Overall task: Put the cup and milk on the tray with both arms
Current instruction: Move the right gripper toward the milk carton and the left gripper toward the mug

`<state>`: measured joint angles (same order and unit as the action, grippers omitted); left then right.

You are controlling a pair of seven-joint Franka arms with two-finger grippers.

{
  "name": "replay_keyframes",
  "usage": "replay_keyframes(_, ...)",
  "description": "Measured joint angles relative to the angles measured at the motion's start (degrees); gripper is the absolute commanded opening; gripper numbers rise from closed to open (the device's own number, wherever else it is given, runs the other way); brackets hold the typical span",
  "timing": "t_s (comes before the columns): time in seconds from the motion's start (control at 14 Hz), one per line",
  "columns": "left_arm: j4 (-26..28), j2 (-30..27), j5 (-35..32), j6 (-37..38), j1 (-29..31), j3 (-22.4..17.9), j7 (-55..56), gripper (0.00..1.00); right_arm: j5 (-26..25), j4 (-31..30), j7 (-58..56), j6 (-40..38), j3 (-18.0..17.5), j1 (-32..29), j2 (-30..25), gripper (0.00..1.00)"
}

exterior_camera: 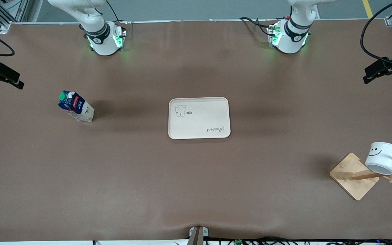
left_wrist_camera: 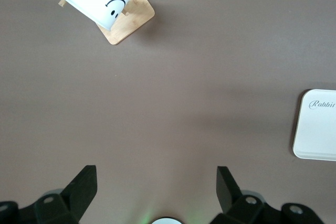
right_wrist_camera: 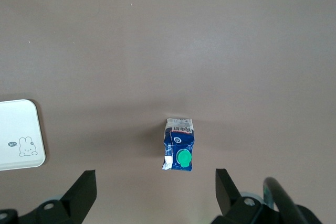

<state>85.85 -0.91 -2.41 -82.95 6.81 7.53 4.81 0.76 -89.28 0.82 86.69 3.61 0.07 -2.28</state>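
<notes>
**A:** Where do you find the task's things on the surface [exterior_camera: 196,190]?

**B:** Take the tray [exterior_camera: 199,117] as your clock centre in the front view. It lies flat mid-surface with nothing on it. The milk [exterior_camera: 76,106] stands upright at about nine o'clock, well apart from the tray, toward the right arm's end. The cup [exterior_camera: 383,158] is at roughly four o'clock, toward the left arm's end, hanging tilted on a peg of the wooden rack [exterior_camera: 354,176].

**A:** And your pincers?

**B:** Your left pincer [left_wrist_camera: 156,187] is spread wide and holds nothing, up over bare surface, with the cup and rack well off. Your right pincer [right_wrist_camera: 156,190] is likewise wide open and unloaded, high over the surface with the milk showing between its fingers.
</notes>
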Motion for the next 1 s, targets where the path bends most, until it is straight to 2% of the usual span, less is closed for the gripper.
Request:
replay_keyframes(0.57,-0.41,0.6,0.0,-0.96,0.18,-0.04,0.0,1.0,0.0,-0.02,0.05,-1.34,0.27,-0.82,1.17,1.0)
replay_keyframes(0.79,0.79,1.17,-0.01,-7.91,1.15,-0.2,0.0,1.0,0.0,-0.01,0.05,-5.5,0.16,-0.66,1.21,1.0)
replay_keyframes(1.0,4.55,2.12,-0.01,-14.47,2.23,-0.25,-0.02,1.0,0.0,-0.11,0.04,-8.3,0.16,-0.66,1.5,1.0)
